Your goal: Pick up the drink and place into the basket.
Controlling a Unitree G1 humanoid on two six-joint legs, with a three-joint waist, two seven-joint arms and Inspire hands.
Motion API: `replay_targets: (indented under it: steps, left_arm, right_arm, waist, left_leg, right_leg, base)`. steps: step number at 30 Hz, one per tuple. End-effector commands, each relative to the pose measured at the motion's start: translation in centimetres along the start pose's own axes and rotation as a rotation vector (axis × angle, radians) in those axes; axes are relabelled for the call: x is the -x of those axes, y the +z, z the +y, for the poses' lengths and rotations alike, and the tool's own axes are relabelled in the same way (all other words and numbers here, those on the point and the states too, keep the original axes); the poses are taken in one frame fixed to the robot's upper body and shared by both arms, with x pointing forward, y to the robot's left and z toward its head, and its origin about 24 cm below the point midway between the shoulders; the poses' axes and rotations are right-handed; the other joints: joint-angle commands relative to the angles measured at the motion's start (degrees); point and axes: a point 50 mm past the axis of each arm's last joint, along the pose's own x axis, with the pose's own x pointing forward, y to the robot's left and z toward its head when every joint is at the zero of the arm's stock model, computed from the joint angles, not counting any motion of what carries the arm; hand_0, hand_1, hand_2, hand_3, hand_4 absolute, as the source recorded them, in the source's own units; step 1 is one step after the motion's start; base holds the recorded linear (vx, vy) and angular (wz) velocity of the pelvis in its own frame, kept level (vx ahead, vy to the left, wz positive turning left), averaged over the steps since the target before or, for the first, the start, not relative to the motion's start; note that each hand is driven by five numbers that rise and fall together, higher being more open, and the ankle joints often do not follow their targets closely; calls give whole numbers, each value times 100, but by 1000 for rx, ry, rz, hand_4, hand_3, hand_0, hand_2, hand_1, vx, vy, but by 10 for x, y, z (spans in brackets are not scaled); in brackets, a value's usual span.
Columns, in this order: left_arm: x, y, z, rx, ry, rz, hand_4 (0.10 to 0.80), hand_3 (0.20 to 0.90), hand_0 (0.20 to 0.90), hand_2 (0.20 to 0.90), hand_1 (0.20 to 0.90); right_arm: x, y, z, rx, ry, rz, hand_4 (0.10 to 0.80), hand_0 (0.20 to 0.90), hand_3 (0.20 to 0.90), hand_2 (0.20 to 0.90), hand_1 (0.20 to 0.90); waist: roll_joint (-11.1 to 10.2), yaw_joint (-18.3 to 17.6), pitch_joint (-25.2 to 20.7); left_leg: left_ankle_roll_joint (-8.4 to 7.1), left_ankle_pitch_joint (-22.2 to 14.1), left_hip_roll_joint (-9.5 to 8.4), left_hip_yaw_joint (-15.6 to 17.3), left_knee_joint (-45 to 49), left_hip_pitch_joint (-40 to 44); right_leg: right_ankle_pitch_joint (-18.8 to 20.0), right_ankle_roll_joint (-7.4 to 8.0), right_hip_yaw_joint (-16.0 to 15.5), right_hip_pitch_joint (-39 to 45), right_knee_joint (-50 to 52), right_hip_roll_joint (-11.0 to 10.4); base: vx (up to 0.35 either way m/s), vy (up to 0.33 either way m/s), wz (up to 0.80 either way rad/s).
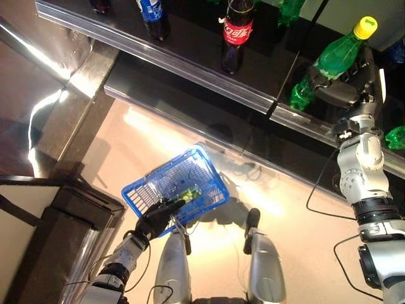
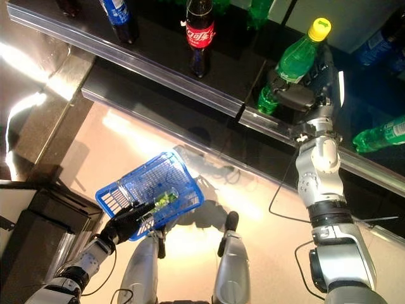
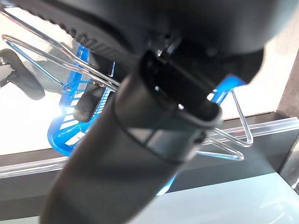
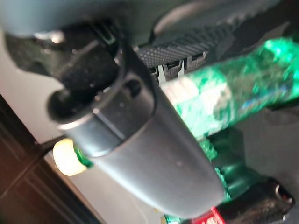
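Two hands share the work here, each with its own job. The right hand [image 1: 345,88] is up at the dark shelf [image 1: 190,57], its fingers open around a green bottle [image 1: 332,60] with a yellow cap; the bottle lies tilted between them, cap pointing up and away, base toward the shelf's front rail. The right wrist view shows the hand still open, with the green body between the thumb and the fingers. So the drink is still on the shelf, within the open right hand, well apart from the basket. The left hand [image 1: 155,217] is low, near the pale floor, holding the blue basket [image 1: 209,174] by its wire handle; in the left wrist view the thin wire loops run past the dark hand, though exactly how the fingers close on them is partly hidden by the hand's own bulk. The basket hangs tilted with its mouth open upward, seemingly kept there to receive the bottle. Something green already lies in it. Other drinks stand on the shelf: a dark cola bottle [image 1: 238,35] with a red label and a blue-labelled bottle [image 1: 152,16], both untouched. The carry down to the basket is not yet done.
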Motion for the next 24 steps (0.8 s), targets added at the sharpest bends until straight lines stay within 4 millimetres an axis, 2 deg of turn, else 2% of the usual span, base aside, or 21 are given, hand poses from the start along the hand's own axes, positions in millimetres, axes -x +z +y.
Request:
replay_targets:
  steps: [1, 12, 13, 14, 15, 24]
  left_arm:
    - [19, -18, 16, -52, -33, 115, 100, 200, 300, 300, 300]
    - [18, -17, 14, -75, -48, 129, 100, 200, 300, 300, 300]
    - [18, -17, 14, -73, -48, 129, 100, 200, 300, 300, 300]
    - [18, -17, 14, -73, -50, 131, 100, 200, 300, 300, 300]
    - [18, -18, 14, -74, -51, 132, 100, 200, 300, 300, 300]
    - [16, -16, 12, -73, -59, 127, 100, 200, 300, 300, 300]
  right_arm:
    - [-29, 66, 8, 44, 79, -236, 800, 900, 900, 900, 900]
    - [-43, 65, 22, 73, 129, -198, 800, 900, 900, 900, 900]
    - [-44, 65, 23, 77, 129, -197, 676, 794, 776, 794, 794]
    - [-44, 64, 23, 81, 120, -195, 254, 432, 354, 432, 432]
    - [-44, 63, 22, 81, 116, -188, 100, 300, 200, 300, 300]
    - [-43, 59, 19, 77, 95, -176, 100, 300, 200, 300, 300]
  waist:
    - [-136, 143, -372]
    - [-105, 266, -340]
    - [-100, 270, -340]
    - [-98, 271, -343]
    - [-97, 272, -346]
    - [-91, 286, -322]
  left_leg:
    - [272, -107, 29, 409, 86, 194]
    - [281, -86, -8, 380, 25, 221]
    - [281, -85, -12, 380, 26, 219]
    - [281, -83, -15, 381, 23, 216]
    - [283, -83, -16, 383, 20, 222]
    - [294, -100, -24, 390, 37, 219]
  right_leg:
    - [55, 166, 141, 19, -12, -175]
    - [85, 168, 41, 54, -54, -196]
    - [84, 168, 40, 49, -49, -198]
    - [84, 167, 39, 46, -48, -199]
    - [85, 167, 34, 54, -51, -201]
    - [76, 161, -10, 49, -22, -223]
  base:
    - [0, 0, 0]
    - [0, 0, 0]
    - [0, 0, 0]
    - [2, 12, 3]
    - [9, 11, 5]
    - [5, 4, 5]
